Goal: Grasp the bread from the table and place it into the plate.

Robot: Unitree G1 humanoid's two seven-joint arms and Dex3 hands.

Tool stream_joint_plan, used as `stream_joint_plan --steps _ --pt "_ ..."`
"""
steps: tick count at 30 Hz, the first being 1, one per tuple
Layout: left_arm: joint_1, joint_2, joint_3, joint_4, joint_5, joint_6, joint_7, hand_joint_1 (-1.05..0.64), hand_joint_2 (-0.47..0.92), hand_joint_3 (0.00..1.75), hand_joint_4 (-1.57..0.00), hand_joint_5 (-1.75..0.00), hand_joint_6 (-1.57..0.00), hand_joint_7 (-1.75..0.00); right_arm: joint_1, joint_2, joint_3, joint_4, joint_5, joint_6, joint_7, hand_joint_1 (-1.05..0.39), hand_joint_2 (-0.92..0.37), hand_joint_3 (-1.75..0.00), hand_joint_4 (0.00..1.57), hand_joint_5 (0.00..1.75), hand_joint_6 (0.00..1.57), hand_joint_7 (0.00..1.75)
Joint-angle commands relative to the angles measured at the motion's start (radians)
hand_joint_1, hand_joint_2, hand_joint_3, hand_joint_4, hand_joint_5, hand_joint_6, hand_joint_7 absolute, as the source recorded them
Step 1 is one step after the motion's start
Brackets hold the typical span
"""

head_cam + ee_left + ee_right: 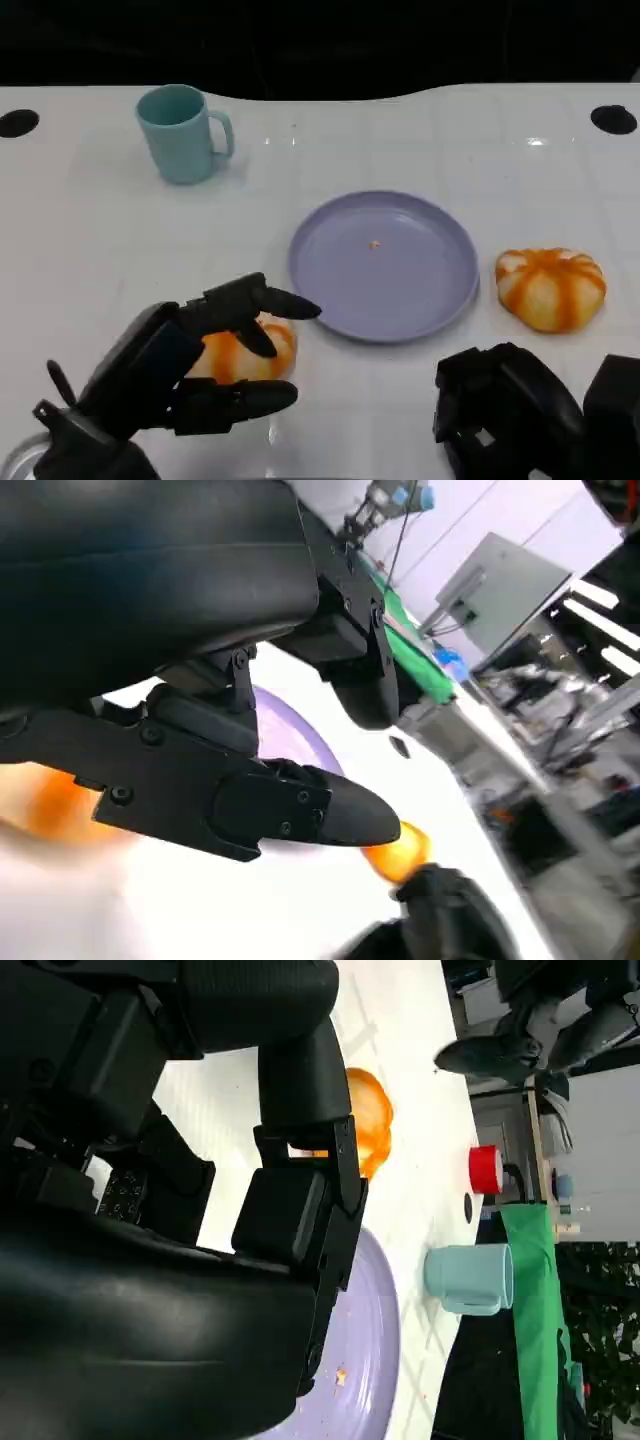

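Observation:
An orange-and-white bread point(250, 352) lies on the white table, just left of the lilac plate point(385, 265). My left hand point(195, 365) hovers above it, fingers still straight. The left wrist view shows that bread point(50, 805) blurred behind the fingers point(260, 810), with the plate point(290, 735) beyond. A second bread point(550, 288) sits right of the plate. My right hand point(505, 405) rests curled near the table's front edge, holding nothing. In the right wrist view, a bread point(368, 1120) shows past the fingers point(300, 1210).
A teal mug point(185, 132) stands at the back left, well away from the plate, and also appears in the right wrist view as the mug point(470, 1278). A small crumb point(374, 243) lies on the plate. Dark holes point(612, 118) mark the table's far corners.

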Motion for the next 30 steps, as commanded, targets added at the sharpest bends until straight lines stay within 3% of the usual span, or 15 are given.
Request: stream_joint_plan --steps 1,10,16,30 --pt "0.024 0.05 0.01 -0.11 0.191 0.06 0.089 -0.64 0.92 0.24 -0.43 -1.01 -0.31 -0.6 -0.006 -0.01 -0.004 0.005 -0.002 -0.007 0.0 -1.05 -0.08 -1.31 1.54 1.29 1.57 1.0" --pt "0.025 0.09 -0.061 -0.313 0.575 0.331 0.069 -0.64 0.92 0.1 -0.3 -0.83 -0.3 -0.32 -0.003 -0.008 -0.001 -0.001 -0.006 -0.011 -0.003 -1.05 -0.08 -1.31 1.54 1.29 1.57 1.0" --pt "-0.002 0.094 -0.135 -0.376 0.78 0.474 0.021 -0.74 0.92 0.01 -0.36 -0.54 -0.38 -0.06 -0.009 -0.009 -0.004 0.006 0.003 -0.014 0.004 -1.05 -0.06 -1.33 1.54 1.29 1.57 1.0" --pt "-0.086 0.076 -0.285 -0.351 1.004 0.645 -0.133 -0.78 0.83 0.0 -0.31 -0.46 -0.3 0.0 -0.005 -0.012 -0.005 0.004 -0.013 -0.028 -0.007 -1.05 -0.07 -1.36 1.54 1.3 1.57 1.02"
